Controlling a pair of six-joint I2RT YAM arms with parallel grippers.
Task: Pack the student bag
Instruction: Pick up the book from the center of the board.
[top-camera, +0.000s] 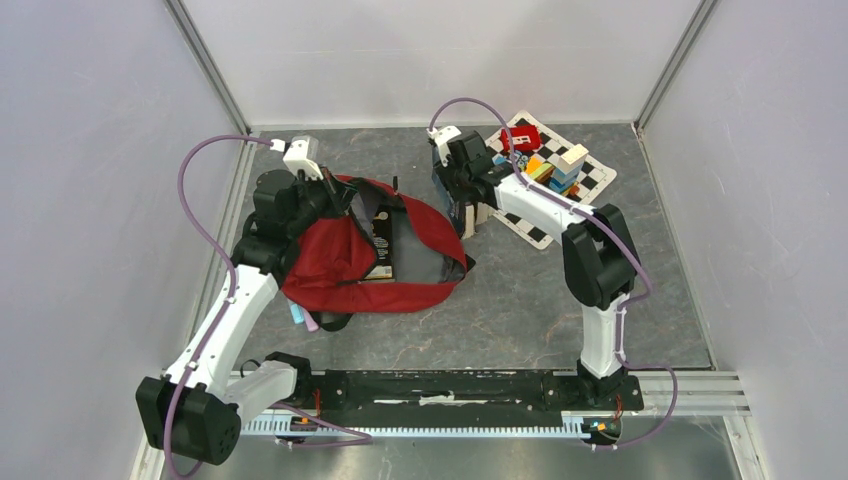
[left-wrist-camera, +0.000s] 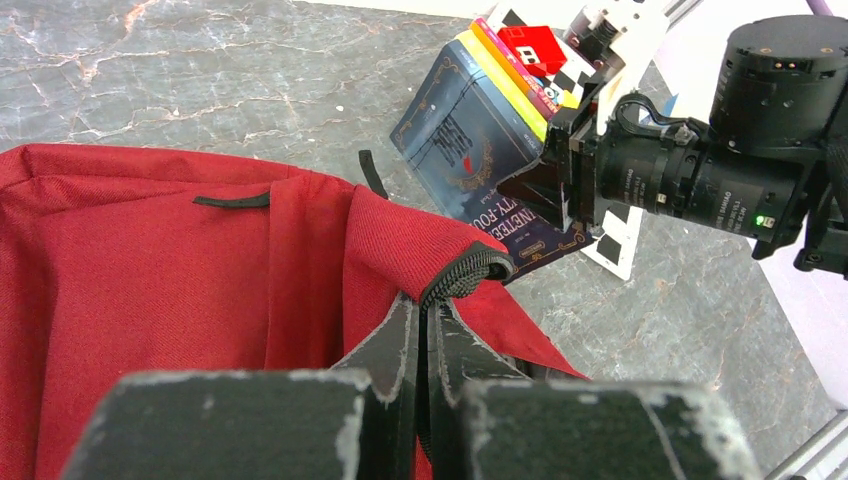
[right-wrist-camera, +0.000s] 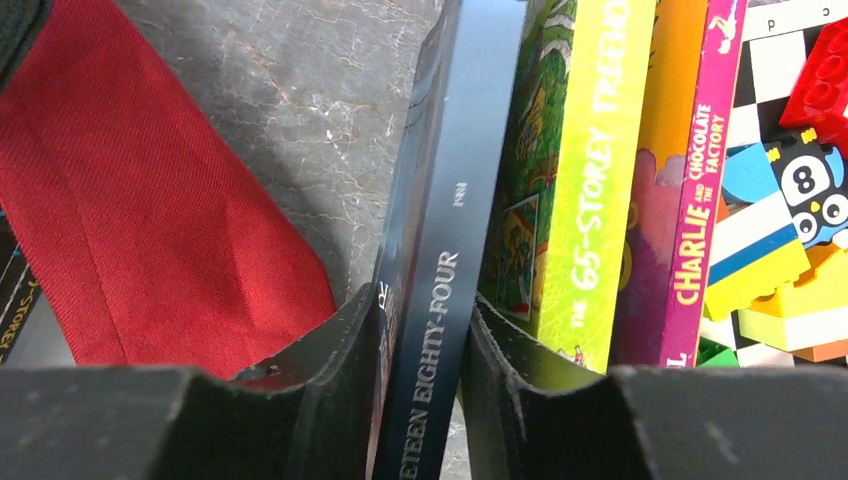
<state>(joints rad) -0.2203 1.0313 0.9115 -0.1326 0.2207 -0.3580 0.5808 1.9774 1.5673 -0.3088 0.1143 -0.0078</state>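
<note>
Two grippers engaged, one per arm (each on a different item).

Left gripper (left-wrist-camera: 428, 300): closed fully, pinching the black zipper edge (left-wrist-camera: 465, 275) at the mouth of the student bag (top-camera: 340, 255). Zipper edge raised above the surrounding red fabric in the left wrist view.

Student bag: lying flat on the left half of the table (top-camera: 560, 300), about midway between near and far edges, closer to the left edge. Mouth open toward the right, exposing grey lining (top-camera: 425, 250). Dark-covered book (top-camera: 380, 235) seen inside the opening.

Right gripper (right-wrist-camera: 420, 310): partly closed, one finger on each side of the dark-blue book (right-wrist-camera: 460, 180), pressing both covers close to the spine. Spine lettering legible in part: "EIGHTY-FOUR".

Dark-blue book: upright, leftmost in a row of books near the far edge of the table, right of centre. Leaning slightly toward the bag in the left wrist view. Apart from the bag, with bare table between.

Yellow-green book (right-wrist-camera: 580, 180): next in the row, touching the dark-blue book. Pink-spined book (right-wrist-camera: 700, 190): just beside it, on the side away from the bag.

Toy blocks (top-camera: 555, 165): heaped on a chequered mat (top-camera: 598, 178) toward the far right corner, just to the right of the row of books.
</note>
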